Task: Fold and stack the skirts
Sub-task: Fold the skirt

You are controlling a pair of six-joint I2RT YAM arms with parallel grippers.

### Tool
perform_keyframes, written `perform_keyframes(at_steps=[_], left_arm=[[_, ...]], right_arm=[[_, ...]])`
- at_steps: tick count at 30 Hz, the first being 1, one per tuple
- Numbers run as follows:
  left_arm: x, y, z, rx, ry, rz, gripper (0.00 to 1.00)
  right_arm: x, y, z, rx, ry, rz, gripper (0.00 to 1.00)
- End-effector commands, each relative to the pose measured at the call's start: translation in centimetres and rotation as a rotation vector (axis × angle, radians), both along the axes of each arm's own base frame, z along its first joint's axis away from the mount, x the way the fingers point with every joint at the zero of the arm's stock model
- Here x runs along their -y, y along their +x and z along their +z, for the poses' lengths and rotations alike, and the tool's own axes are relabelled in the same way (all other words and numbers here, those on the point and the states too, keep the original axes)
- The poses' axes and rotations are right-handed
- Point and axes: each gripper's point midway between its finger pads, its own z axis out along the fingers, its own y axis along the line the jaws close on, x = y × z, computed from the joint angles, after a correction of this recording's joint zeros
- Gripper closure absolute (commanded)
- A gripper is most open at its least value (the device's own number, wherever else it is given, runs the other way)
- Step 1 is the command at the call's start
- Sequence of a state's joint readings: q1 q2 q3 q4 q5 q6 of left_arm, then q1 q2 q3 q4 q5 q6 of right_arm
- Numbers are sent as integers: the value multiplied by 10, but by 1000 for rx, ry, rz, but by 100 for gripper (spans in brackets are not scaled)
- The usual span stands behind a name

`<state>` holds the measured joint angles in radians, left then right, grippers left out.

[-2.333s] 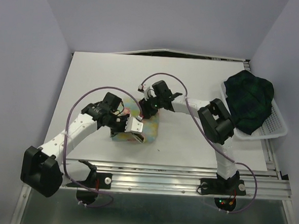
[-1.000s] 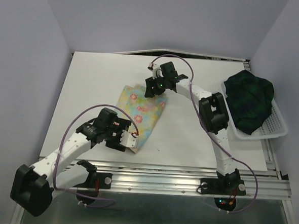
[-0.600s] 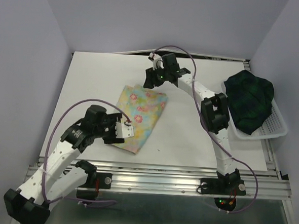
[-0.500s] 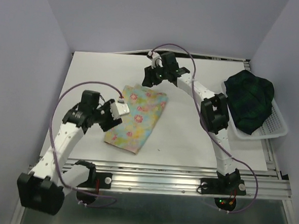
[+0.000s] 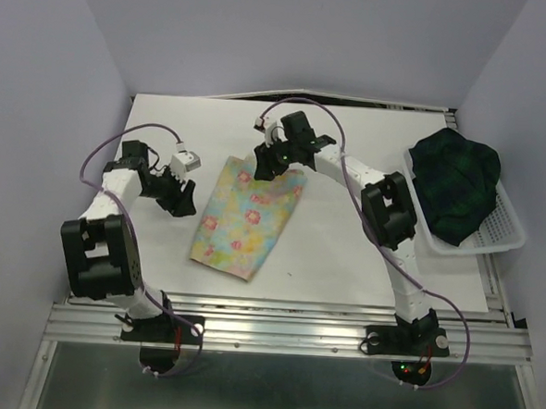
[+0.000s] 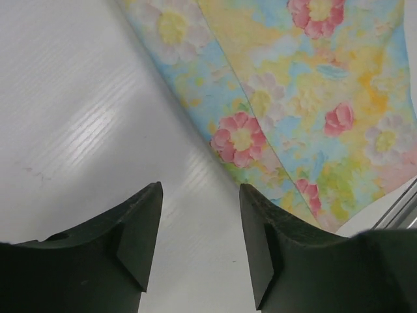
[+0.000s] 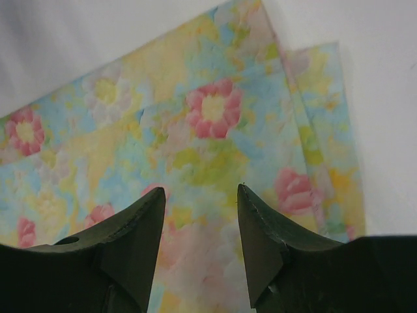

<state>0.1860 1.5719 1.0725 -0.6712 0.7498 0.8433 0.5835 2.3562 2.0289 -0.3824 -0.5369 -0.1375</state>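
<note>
The pale yellow flowered skirt [image 5: 246,214] lies flat on the white table, spread out in a long slanted strip. My left gripper [image 5: 183,192] is just off its left edge, open, with only bare table between its fingers; the left wrist view shows the skirt [image 6: 293,98] ahead and to the right. My right gripper [image 5: 268,165] hovers over the skirt's far end, open, with flowered cloth [image 7: 195,130] below its fingers and nothing pinched. The dark green-and-navy plaid skirt [image 5: 455,183] sits bunched in the basket at the right.
A white mesh basket [image 5: 501,235] stands at the table's right edge under the plaid skirt. The table's metal front rail [image 5: 294,317] runs along the near edge. Purple cables loop off both arms.
The flowered skirt was drawn out from a bundle into a flat strip. My left gripper let go of its near end and swung back to the left edge. The right gripper stayed at the far end.
</note>
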Motion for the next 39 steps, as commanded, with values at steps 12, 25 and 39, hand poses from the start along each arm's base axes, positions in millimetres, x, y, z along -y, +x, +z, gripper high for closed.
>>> perform_keyframes(at_steps=[12, 25, 39], left_arm=[[-15, 1, 50, 356, -34, 140, 13], [-6, 47, 46, 295, -119, 256, 19], [14, 44, 24, 259, -119, 229, 27]], right_arm=[[-9, -192, 31, 97, -163, 101, 37], [31, -259, -55, -112, -307, 247, 39], [166, -139, -89, -57, -571, -7, 46]])
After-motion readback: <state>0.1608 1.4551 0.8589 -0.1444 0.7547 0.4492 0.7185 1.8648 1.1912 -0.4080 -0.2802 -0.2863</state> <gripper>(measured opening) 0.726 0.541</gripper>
